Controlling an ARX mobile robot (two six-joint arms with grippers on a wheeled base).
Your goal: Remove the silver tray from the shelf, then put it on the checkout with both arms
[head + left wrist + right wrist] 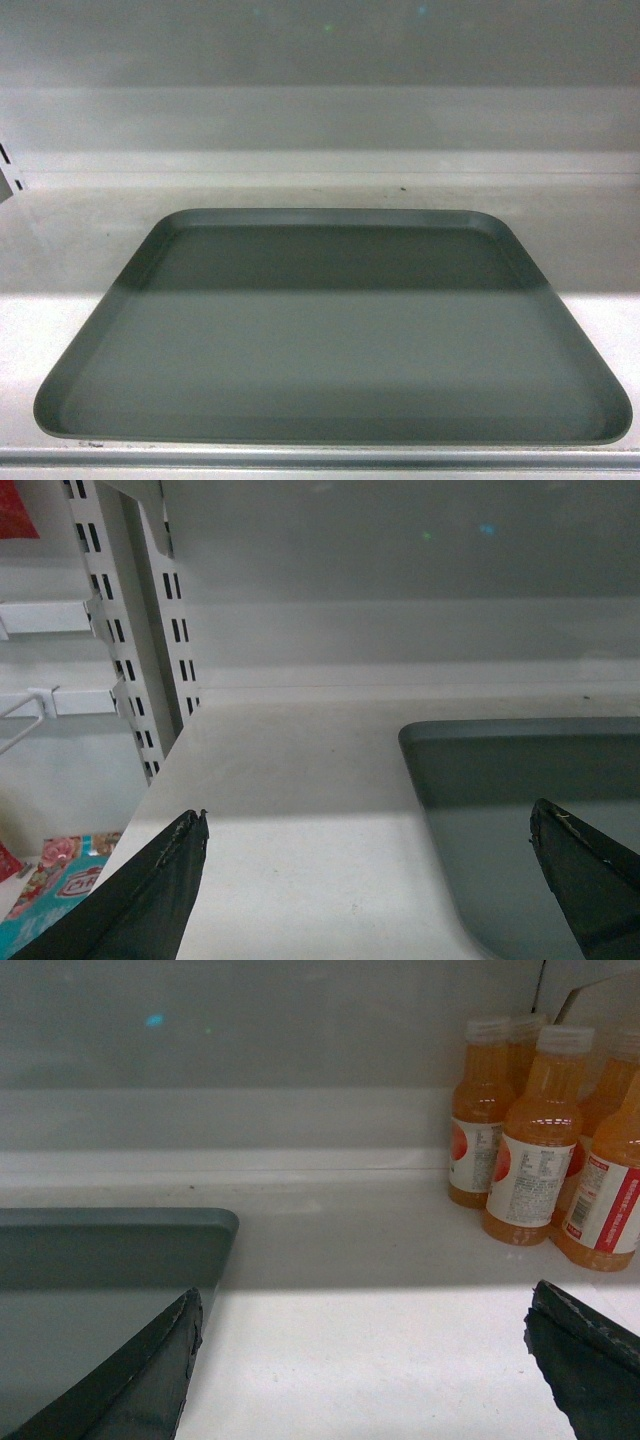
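Head view: silver tray (335,340) flat on shelf (60,250). I see left gripper (365,855) and right gripper (360,1340) jaws spread, facing opposite tray edges.

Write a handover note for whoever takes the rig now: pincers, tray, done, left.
Left pincer: open, holding nothing, facing the tray's left edge.
Right pincer: open, holding nothing, facing the tray's right edge.
Tray: flat on the shelf, near its front lip; orange bottles stand to its right.
Done: both arms lined up at the shelf.
Left: grip both edges, lift off, carry to checkout (not in view).
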